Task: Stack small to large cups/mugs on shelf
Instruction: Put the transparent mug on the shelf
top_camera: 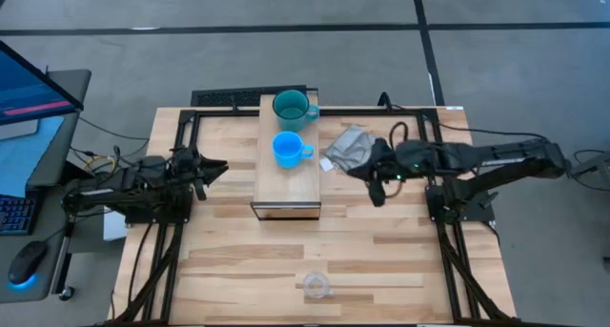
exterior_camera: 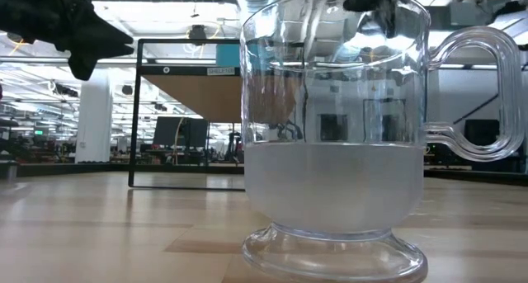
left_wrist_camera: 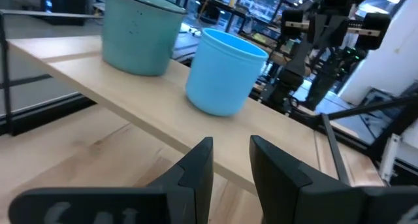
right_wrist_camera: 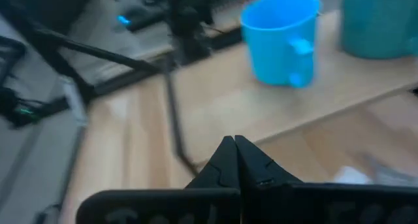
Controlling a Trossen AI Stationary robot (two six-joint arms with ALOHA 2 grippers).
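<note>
Three vessels are in play, and two of them stand on the shelf, a long light wood box whose long axis runs from the top centre of the high view down toward the middle. The teal mug, the largest, stands upright at the shelf's upper end, handle pointing to the frame's right. Just below it is the blue mug, also upright, its handle likewise pointing right. The clear glass cup, the smallest, stands well apart on the slatted table near the bottom centre; in the low view it fills the frame, upright, handle to the right.

My left gripper hovers left of the shelf at centre-left, its fingers parted with nothing between them. My right gripper hangs right of the shelf, fingers pressed together and empty, beside a crumpled grey cloth.
</note>
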